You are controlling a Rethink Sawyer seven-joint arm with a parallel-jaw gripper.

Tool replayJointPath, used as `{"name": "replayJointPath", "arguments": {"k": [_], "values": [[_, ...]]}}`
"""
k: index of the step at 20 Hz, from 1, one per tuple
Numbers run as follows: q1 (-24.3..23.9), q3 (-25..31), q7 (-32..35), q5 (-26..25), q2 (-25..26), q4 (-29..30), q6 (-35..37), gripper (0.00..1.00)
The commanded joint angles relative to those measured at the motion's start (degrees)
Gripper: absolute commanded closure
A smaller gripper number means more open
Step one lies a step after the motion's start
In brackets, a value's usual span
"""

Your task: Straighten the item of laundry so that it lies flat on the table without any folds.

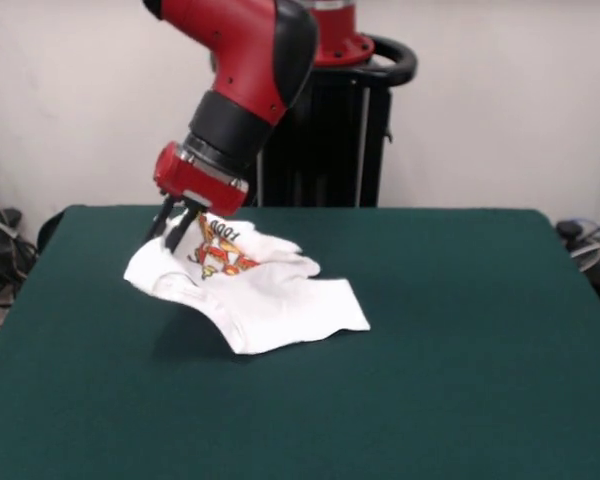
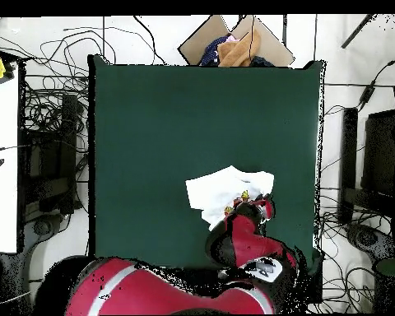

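Rumpled shirt [image 1: 255, 290] lifted at left edge by jaws [image 1: 176, 228].

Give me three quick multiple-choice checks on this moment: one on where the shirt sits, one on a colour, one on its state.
1. In the front view, where does the small white printed cloth T-shirt lie on the large table with the dark green felt-like top?
A. Left of centre, towards the far edge
B. At the near right corner
C. Hanging off the near edge

2. What colour is the T-shirt's lettering?
A. Blue
B. Black
C. Green

3. What state is the T-shirt in?
A. Spread flat without folds
B. Rolled into a tight tube
C. Crumpled, one end lifted by the pincer

Answers:
1. A, since it sits below the red and black arm, with bare green to its right and in front.
2. B, dark block letters show beside the red and orange print.
3. C, the end at the pincer rises off the felt and folds show across the cloth.
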Motion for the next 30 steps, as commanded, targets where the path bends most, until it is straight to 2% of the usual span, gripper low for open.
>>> {"name": "replayJointPath", "arguments": {"k": [1, 6, 13, 17, 19, 21, 26, 30], "values": [[2.26, -4.52, 6.03, 5.69, 5.24, -5.19, -7.26, 1.00], [3.47, -5.06, 6.21, 5.84, 4.54, -5.52, -4.70, 1.00], [6.68, -8.90, 5.48, 6.89, 5.88, -5.50, -6.24, 1.00], [6.02, -8.20, 5.83, 4.28, 4.18, -6.77, -2.87, 1.00], [5.22, -6.91, 6.43, 3.05, 1.54, -6.50, 1.54, 1.00], [4.54, -5.09, 6.90, 1.72, -3.16, -4.92, 8.08, 1.00], [3.59, -0.66, 3.95, -0.98, -19.62, -0.85, 29.73, 1.00], [8.59, -1.86, 6.70, 2.30, -25.45, 2.05, 39.82, 1.00]]}}
